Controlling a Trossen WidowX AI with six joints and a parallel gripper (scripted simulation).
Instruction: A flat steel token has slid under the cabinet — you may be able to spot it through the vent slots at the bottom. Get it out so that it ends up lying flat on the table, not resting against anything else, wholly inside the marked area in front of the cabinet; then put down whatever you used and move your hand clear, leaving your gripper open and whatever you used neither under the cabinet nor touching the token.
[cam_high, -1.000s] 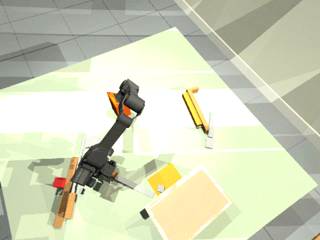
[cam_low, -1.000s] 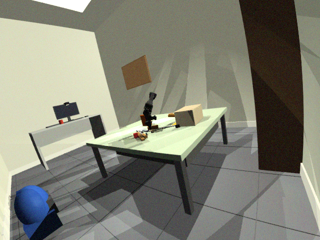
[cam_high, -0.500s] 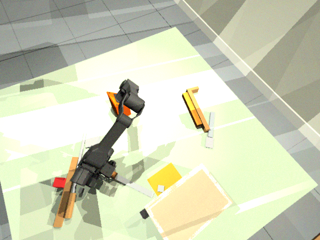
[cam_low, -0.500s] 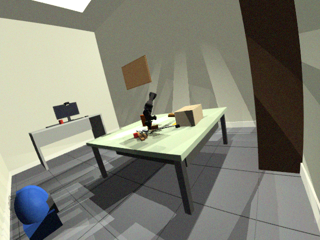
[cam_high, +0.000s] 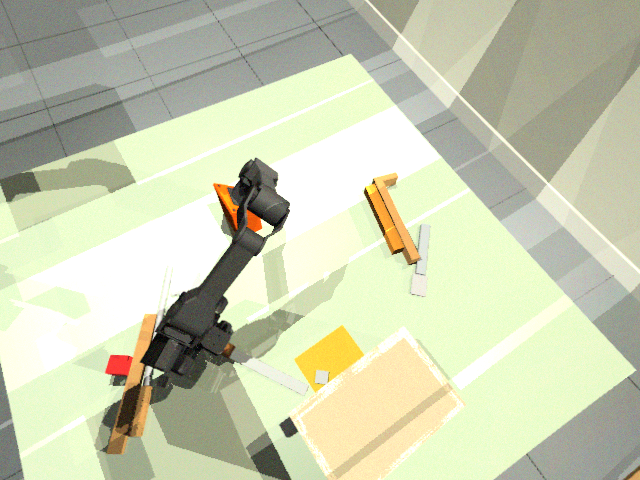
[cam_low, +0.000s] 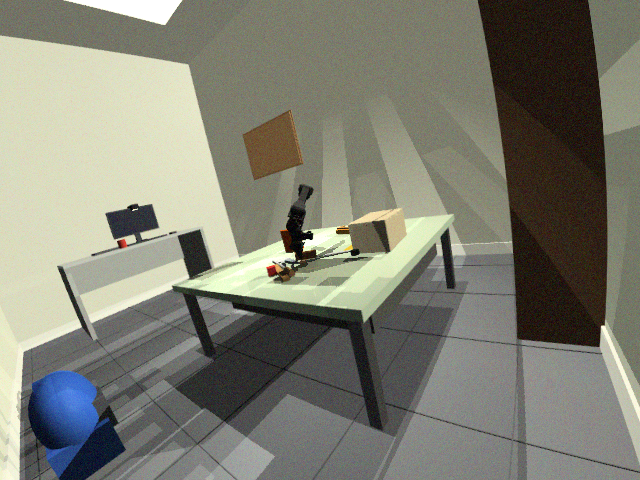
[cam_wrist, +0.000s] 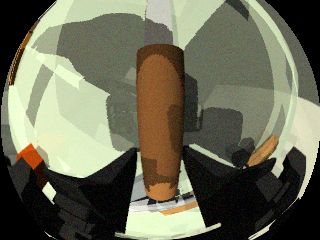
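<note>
The token (cam_high: 321, 377), a small grey square, lies on the yellow marked area (cam_high: 330, 348), near its edge beside the cabinet (cam_high: 377, 408) (cam_low: 377, 229). In the top view it shows inside the yellow; whether it touches the cabinet cannot be told. A long flat tool with a grey blade (cam_high: 273, 374) and brown handle (cam_wrist: 160, 100) has its blade end just left of the area, apart from the token. My gripper (cam_wrist: 159, 151) is open around the handle, with a narrow gap at each side. The handle's underside is hidden.
A wooden bar (cam_high: 142, 341), another wooden handle (cam_high: 140, 410) and a red block (cam_high: 118, 364) lie left. A black block (cam_high: 288, 426) is beside the cabinet. An L-shaped wooden piece (cam_high: 395, 217) and grey flat piece (cam_high: 422, 248) lie right; an orange bracket (cam_high: 227, 204) stands by the arm.
</note>
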